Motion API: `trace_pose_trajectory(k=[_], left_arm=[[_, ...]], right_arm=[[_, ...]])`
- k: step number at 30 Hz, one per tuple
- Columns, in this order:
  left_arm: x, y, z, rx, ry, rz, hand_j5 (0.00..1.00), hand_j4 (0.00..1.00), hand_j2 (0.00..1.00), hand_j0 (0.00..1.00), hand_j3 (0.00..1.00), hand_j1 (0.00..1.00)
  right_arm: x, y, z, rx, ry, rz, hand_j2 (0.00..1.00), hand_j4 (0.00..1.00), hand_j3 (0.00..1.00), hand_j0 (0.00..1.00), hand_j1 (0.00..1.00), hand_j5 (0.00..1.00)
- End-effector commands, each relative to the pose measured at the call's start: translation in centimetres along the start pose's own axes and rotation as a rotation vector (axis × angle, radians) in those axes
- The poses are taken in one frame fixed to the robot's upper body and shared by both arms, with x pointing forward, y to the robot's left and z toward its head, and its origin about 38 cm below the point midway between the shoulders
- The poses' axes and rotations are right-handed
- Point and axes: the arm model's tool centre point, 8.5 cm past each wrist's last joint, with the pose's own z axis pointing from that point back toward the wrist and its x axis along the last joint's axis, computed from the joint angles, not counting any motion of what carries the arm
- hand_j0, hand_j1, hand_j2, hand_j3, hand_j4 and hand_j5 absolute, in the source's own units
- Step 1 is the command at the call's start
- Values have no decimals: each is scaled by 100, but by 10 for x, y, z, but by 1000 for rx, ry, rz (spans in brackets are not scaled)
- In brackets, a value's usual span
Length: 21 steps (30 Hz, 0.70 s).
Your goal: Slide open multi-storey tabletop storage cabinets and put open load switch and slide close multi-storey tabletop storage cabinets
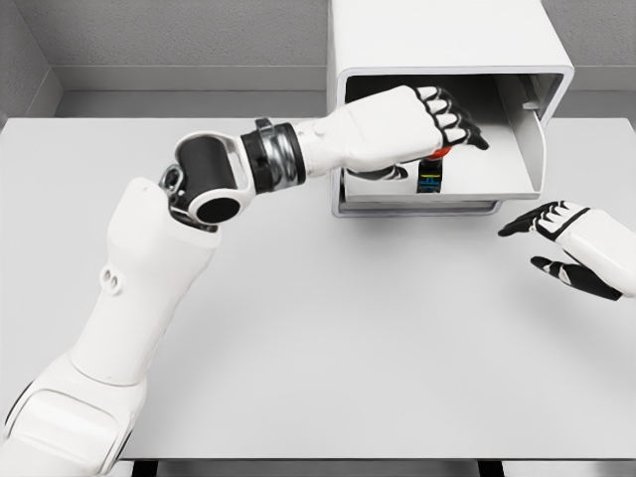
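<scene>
Cabinet (542, 94) drawer slid open on desk (328, 328), load switch (431, 171) released by left hand (437, 124) in drawer, right hand (561, 243) released, rested beside.

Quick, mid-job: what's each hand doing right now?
Left hand: open above the load switch, over the open drawer.
Right hand: open, holding nothing, above the table.

Matt white table (298, 348), smooth glossy plastic-looking cabinet (447, 40), glossy white left hand (407, 124) shell
</scene>
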Motion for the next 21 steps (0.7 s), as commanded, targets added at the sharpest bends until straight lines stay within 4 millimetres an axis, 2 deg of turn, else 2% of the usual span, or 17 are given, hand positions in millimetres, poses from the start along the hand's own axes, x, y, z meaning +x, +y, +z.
trace_pose_trajectory(k=[1,3,6,7,10,11,12,13,15,16,18,19,21], left_arm=[[7,20,5,57,-11,-32,100,100,100,100,100,100],[18,42,19,160,-43,-24,100,100,100,100,100,100],[22,74,48,372,-130,93,100,100,100,100,100,100],[18,80,64,424,-141,125,100,100,100,100,100,100],[-20,70,142,478,-27,194,100,100,100,100,100,100],[-29,60,168,480,28,218,100,100,100,100,100,100],[-42,41,212,481,146,247,100,100,100,100,100,100],[-48,30,244,487,238,257,100,100,100,100,100,100],[-62,-11,321,491,471,336,100,100,100,100,100,100],[-71,-36,345,500,548,413,100,100,100,100,100,100],[-87,-70,381,478,660,513,100,100,100,100,100,100],[-89,-89,397,436,710,558,100,100,100,100,100,100],[-84,-116,407,392,754,619,100,100,100,100,100,100]], right_arm=[[0,-1,0,-4,0,-5,65,65,65,65,65,65],[0,-1,0,-3,0,-5,65,65,65,65,65,65],[0,-1,0,-4,0,-5,65,65,65,65,65,65],[0,0,0,-1,0,-5,65,65,65,65,65,65],[-1,-1,0,-3,2,-1,65,65,65,65,65,65],[-1,-2,-1,-4,2,0,65,65,65,65,65,65],[-2,-4,-2,-8,0,5,65,65,65,65,65,65],[-2,-4,-2,-7,1,6,65,65,65,65,65,65],[-2,-6,-3,-11,-1,11,65,65,65,65,65,65],[-3,-7,-5,-12,-1,20,65,65,65,65,65,65],[-2,-5,-6,-7,-3,17,65,65,65,65,65,65],[-2,-4,-6,-5,-6,16,66,66,66,66,66,66],[-1,-4,-10,-2,-16,15,66,66,66,66,66,66]])
